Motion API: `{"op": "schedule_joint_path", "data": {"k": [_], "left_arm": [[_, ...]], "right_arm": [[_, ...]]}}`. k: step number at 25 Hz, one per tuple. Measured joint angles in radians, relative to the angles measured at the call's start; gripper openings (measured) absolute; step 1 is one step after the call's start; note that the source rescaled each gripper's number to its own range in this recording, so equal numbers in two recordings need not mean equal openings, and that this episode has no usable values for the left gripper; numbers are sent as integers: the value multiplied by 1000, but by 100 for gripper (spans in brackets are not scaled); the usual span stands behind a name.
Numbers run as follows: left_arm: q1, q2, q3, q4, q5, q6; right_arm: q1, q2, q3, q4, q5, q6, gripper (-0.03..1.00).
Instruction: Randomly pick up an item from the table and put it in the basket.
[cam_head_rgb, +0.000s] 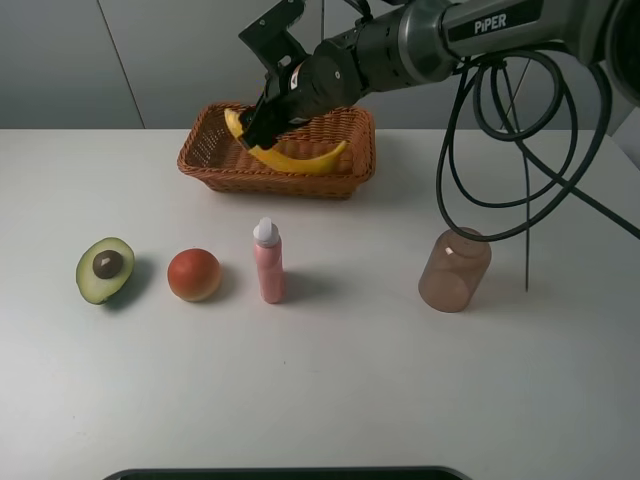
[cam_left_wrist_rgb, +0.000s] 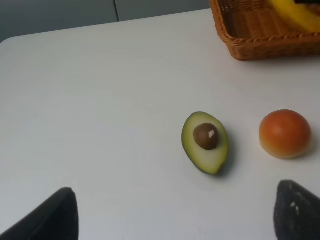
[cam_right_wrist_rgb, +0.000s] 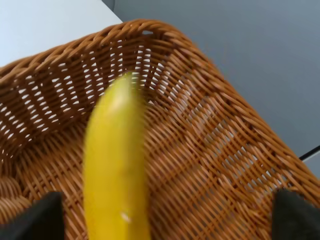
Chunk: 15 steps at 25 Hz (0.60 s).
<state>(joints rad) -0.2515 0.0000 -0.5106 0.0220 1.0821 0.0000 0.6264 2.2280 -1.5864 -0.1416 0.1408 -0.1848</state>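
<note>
The yellow banana (cam_head_rgb: 300, 157) lies inside the orange-brown wicker basket (cam_head_rgb: 215, 165) at the back of the white table (cam_head_rgb: 400, 380). My right gripper (cam_head_rgb: 258, 125) reaches across the middle and hovers over the banana's left end. In the right wrist view the right gripper (cam_right_wrist_rgb: 170, 215) is open, its fingertips (cam_right_wrist_rgb: 45, 215) wide apart, with the blurred banana (cam_right_wrist_rgb: 117, 175) between them over the basket floor (cam_right_wrist_rgb: 215, 150). My left gripper (cam_left_wrist_rgb: 175, 220) is open and empty, low over the table near the halved avocado (cam_left_wrist_rgb: 205, 142). The left gripper is out of the exterior view.
In a row at mid-table stand the halved avocado (cam_head_rgb: 104, 268), a round red-orange fruit (cam_head_rgb: 194, 274), an upright pink bottle (cam_head_rgb: 269, 262) and a brown translucent cup (cam_head_rgb: 454, 270). Black cables hang from the right arm above the cup. A dark strip (cam_head_rgb: 280, 473) lines the front edge.
</note>
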Motion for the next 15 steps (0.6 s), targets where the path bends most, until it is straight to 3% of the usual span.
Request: {"op": "schedule_joint_path", "data": {"k": [1, 3, 15], "left_arm": [[0, 0, 0, 0, 0, 0], [0, 0, 0, 0, 0, 0], [0, 0, 0, 0, 0, 0]], "right_arm": [[0, 0, 0, 1, -2, 0, 92], [0, 0, 0, 1, -2, 0, 98], [0, -22, 0, 1, 11, -2, 99]]}}
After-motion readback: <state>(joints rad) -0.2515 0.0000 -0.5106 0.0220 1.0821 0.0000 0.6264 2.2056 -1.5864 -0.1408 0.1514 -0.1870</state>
